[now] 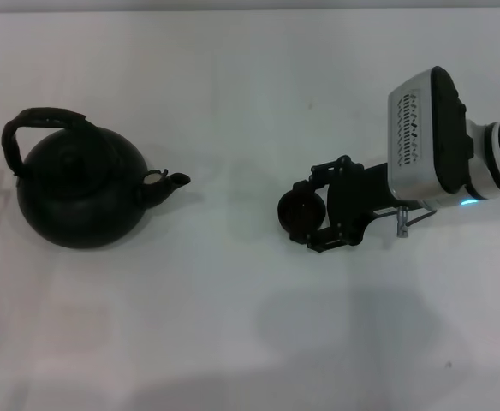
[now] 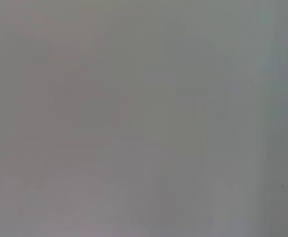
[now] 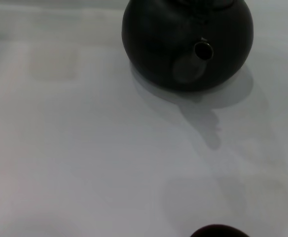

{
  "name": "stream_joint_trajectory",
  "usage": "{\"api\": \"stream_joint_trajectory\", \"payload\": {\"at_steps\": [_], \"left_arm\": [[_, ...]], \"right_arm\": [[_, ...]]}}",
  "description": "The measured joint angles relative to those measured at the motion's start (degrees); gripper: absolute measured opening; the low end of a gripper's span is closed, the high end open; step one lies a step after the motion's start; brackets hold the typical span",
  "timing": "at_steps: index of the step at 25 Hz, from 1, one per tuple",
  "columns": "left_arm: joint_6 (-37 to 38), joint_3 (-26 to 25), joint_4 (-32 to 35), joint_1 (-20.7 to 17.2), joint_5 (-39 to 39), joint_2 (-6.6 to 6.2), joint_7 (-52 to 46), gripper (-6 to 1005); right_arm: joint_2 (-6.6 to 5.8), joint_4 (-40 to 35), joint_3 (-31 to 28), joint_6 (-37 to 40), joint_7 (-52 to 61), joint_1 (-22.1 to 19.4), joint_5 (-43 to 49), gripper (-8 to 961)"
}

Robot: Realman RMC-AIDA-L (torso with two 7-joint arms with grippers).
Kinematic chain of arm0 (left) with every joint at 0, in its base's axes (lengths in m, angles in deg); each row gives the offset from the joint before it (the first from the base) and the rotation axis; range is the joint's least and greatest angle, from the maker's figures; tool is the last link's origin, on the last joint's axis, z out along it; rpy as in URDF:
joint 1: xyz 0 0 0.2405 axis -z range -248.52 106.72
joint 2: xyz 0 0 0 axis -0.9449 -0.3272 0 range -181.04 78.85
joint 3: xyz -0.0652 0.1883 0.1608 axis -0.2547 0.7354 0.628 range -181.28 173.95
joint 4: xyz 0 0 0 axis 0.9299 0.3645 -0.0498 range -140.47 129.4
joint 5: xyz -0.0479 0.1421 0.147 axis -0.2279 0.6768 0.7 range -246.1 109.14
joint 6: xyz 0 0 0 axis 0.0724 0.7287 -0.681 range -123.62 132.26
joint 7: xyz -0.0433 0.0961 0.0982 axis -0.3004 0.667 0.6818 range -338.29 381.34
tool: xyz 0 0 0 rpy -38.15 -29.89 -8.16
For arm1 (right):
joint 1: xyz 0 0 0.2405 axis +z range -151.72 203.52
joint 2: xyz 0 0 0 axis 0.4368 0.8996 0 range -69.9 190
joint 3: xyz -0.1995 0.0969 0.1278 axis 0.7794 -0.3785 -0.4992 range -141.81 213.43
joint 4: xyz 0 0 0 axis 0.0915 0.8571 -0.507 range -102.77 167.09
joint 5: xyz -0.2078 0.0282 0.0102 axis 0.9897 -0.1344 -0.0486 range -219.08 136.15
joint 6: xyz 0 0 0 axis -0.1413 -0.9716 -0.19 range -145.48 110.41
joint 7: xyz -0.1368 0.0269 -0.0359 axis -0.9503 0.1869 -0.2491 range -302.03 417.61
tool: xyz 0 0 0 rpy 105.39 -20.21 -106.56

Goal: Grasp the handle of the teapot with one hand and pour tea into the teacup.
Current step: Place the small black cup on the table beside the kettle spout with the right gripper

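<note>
The teapot [image 1: 77, 193] is a round black-brown pot standing at the left of the white table [image 1: 233, 325]. Its arched handle [image 1: 43, 120] rises over the lid and its stubby spout [image 1: 171, 182] points right, toward the teacup. The teacup [image 1: 298, 211], a small dark bowl, stands at mid-table. My right gripper [image 1: 315, 208] reaches in from the right with one finger on each side of the teacup, closed on it. The right wrist view shows the teapot [image 3: 183, 44], its spout [image 3: 202, 50] and the teacup's rim [image 3: 218, 231]. My left gripper is out of view.
The right arm's white wrist housing [image 1: 430, 141] stands over the table's right side. The left wrist view shows only a plain grey surface [image 2: 144, 118]. Bare table lies between teapot and teacup.
</note>
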Motion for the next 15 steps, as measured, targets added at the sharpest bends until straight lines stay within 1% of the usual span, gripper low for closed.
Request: {"api": "stream_joint_trajectory", "payload": {"at_steps": [4, 12, 15], "left_arm": [[0.00, 0.00, 0.00, 0.04, 0.00, 0.00, 0.00, 789], [-0.01, 0.00, 0.00, 0.01, 0.00, -0.06, 0.00, 789], [-0.01, 0.00, 0.00, 0.01, 0.00, -0.09, 0.00, 790]], "right_arm": [[-0.13, -0.42, -0.15, -0.39, -0.51, -0.05, -0.82, 740], [-0.23, -0.65, -0.41, -1.67, -0.55, 0.31, -1.72, 871], [-0.32, -0.77, -0.98, -2.31, -0.49, 0.35, -2.06, 869]]}}
